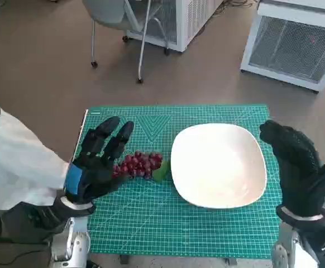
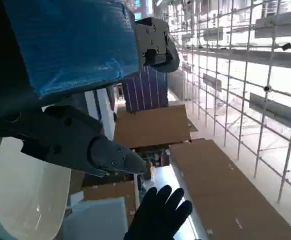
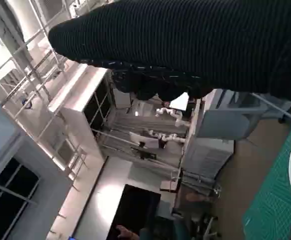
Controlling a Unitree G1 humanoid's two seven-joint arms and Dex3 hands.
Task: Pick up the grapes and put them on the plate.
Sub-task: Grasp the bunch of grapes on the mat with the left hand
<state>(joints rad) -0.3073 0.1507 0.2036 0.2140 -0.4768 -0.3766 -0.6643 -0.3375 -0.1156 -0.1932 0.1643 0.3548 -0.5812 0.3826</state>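
A bunch of red grapes [image 1: 140, 164] with a green leaf lies on the green cutting mat [image 1: 151, 223], just left of the white plate [image 1: 218, 164]. My left hand [image 1: 98, 162] hovers at the grapes' left side with its fingers spread, holding nothing; its palm partly covers the bunch's left end. The left wrist view shows the plate's rim [image 2: 30, 200] and my gloved right hand [image 2: 158, 215] beyond. My right hand [image 1: 299, 167] stands upright beside the plate's right edge, fingers apart and empty. The glove [image 3: 195, 45] fills the top of the right wrist view.
The mat covers the small table. Beyond its far edge are a chair's legs [image 1: 143, 50] and white cabinets [image 1: 296, 44] on the brown floor. The plate holds nothing.
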